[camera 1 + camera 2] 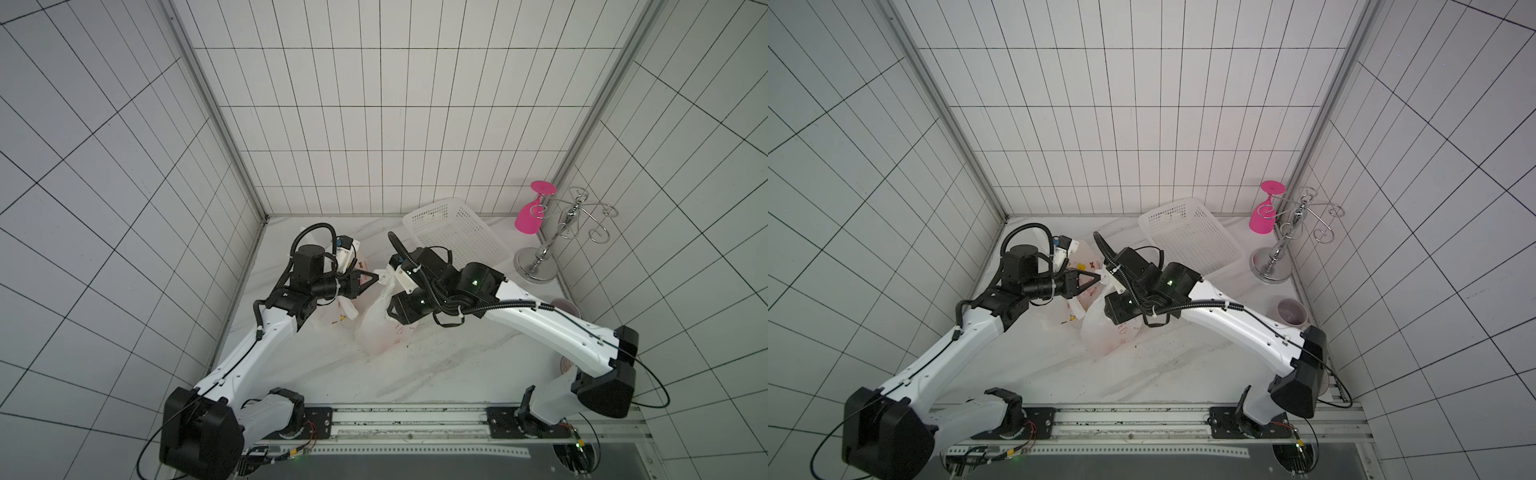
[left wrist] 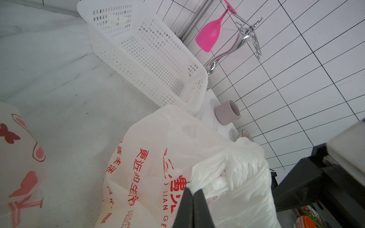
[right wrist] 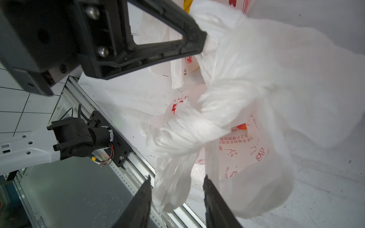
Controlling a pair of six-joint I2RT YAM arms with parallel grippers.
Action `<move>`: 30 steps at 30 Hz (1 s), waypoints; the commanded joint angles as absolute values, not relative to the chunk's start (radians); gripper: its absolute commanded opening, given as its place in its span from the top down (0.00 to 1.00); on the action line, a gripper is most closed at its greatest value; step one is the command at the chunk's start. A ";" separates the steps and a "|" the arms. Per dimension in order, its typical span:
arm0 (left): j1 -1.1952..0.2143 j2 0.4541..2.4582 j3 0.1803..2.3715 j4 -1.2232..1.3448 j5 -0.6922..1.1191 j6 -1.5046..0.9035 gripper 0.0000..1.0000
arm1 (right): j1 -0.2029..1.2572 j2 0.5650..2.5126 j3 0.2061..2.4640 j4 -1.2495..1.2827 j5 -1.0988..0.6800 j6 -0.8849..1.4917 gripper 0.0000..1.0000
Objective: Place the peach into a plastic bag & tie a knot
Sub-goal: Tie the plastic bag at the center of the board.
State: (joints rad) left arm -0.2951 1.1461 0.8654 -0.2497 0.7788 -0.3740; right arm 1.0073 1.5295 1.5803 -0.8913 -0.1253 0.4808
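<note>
pinching a plastic bag handle taut at mid-frame, left gripper is clamping it; right gripper, jaws apart, is straddling another strand, presumably for knotting.

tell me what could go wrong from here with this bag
1. The right gripper stands open around a loose handle of the white plastic bag with red print. The handle may slip free and the twist come undone.
2. The left gripper is shut on only a thin pinch of that bag's film, so a hard pull may tear it or slip off.
3. The translucent butterfly-print bag lies close beside and might get snagged.
</note>
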 commanded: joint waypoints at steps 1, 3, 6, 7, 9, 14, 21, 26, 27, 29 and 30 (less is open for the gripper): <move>-0.299 1.125 0.857 -0.225 0.787 -0.374 1.00 | 0.998 1.547 1.661 -0.902 -0.136 0.493 0.59; -0.298 1.123 0.857 -0.227 0.785 -0.374 1.00 | 0.997 1.552 1.655 -0.901 -0.135 0.492 0.62; -0.292 1.118 0.856 -0.232 0.778 -0.372 1.00 | 0.988 1.550 1.630 -0.902 -0.130 0.488 0.76; -0.287 1.116 0.857 -0.233 0.778 -0.373 1.00 | 0.981 1.546 1.620 -0.902 -0.136 0.488 0.80; -0.270 1.112 0.868 -0.250 0.772 -0.365 1.00 | 0.965 1.522 1.586 -0.904 -0.128 0.482 0.90; -0.248 1.113 0.934 -0.378 0.703 -0.302 1.00 | 0.890 1.436 1.506 -0.961 -0.088 0.429 1.00; -0.208 1.107 1.016 -0.552 0.548 -0.209 1.00 | 0.765 1.371 1.410 -1.155 0.131 0.346 1.00; -0.163 1.117 0.969 -0.566 0.479 -0.228 1.00 | 0.612 1.348 1.318 -1.177 0.268 0.350 1.00; -0.151 1.123 0.956 -0.563 0.473 -0.241 1.00 | 0.585 1.353 1.300 -1.171 0.274 0.359 1.00; -0.131 1.135 0.936 -0.564 0.457 -0.260 1.00 | 0.541 1.356 1.255 -1.146 0.274 0.382 1.00; -0.115 1.142 0.930 -0.569 0.445 -0.268 1.00 | 0.517 1.360 1.235 -1.135 0.279 0.395 1.00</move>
